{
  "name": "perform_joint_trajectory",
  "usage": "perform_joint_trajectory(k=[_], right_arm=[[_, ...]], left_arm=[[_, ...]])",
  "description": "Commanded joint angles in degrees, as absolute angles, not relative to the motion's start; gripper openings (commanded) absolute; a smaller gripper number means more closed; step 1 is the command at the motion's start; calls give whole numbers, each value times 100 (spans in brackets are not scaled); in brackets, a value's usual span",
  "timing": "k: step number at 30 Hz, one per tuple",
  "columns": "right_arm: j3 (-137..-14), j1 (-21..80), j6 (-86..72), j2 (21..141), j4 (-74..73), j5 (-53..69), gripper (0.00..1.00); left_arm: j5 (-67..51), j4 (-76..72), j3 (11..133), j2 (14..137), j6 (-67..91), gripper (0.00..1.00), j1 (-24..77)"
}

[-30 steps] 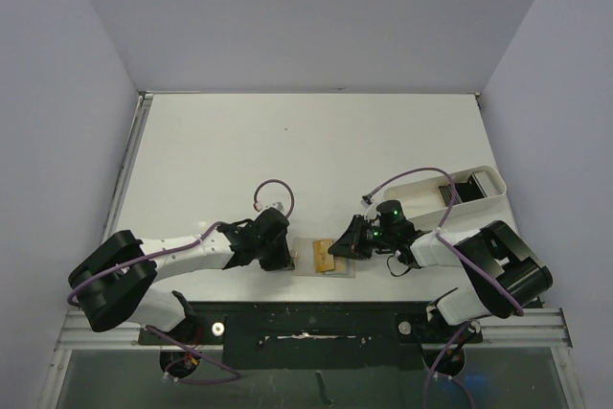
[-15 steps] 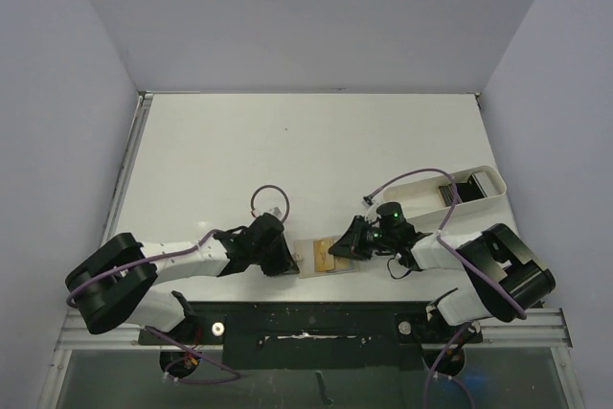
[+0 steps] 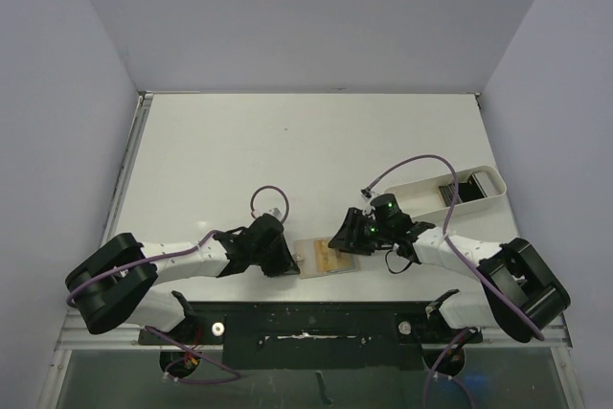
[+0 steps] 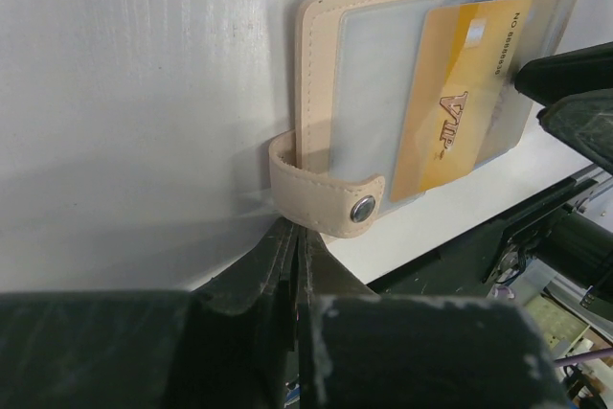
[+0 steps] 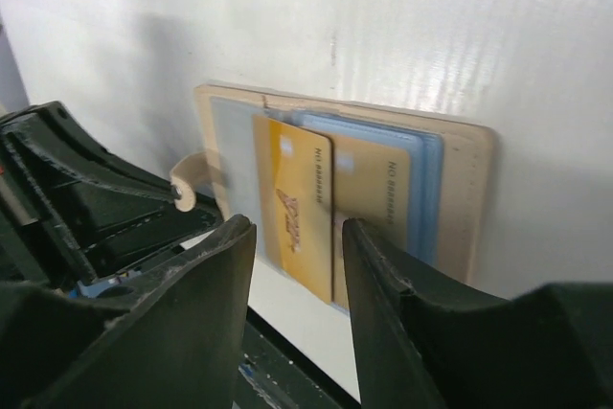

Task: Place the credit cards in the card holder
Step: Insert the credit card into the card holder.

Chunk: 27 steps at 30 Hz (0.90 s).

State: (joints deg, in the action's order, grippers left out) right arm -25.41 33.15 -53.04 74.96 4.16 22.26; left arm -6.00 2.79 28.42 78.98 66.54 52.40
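Opening right gripper (image 5: 299, 237), eased back from card holder (image 5: 474, 198), gold card (image 4: 460, 93) released

top view: fixed above and behind my bases, looking down on the whole table (image 3: 287, 141) from far off. left wrist view: low and very near, looking past my left gripper (image 4: 295, 237) across the card holder (image 4: 364, 64) toward my right arm. right wrist view: equally near, looking past my right gripper (image 5: 297, 237) the opposite way. all three views share the card holder.
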Motion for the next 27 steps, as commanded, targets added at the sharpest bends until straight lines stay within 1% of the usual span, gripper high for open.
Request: perform_joint_trajectory(k=[1, 13, 27], right_arm=[[-2766, 3451, -5090, 7489, -12, 1915, 44], [-2891, 3852, -5429, 8141, 816, 2199, 45], [-2699, 3943, -5663, 8311, 1890, 2816, 43]], left_arm=[[-516, 132, 2838, 7818, 6592, 0, 5238], [-515, 184, 2926, 7893, 6475, 0, 5238], [-538, 111, 2979, 8006, 6392, 0, 5239]])
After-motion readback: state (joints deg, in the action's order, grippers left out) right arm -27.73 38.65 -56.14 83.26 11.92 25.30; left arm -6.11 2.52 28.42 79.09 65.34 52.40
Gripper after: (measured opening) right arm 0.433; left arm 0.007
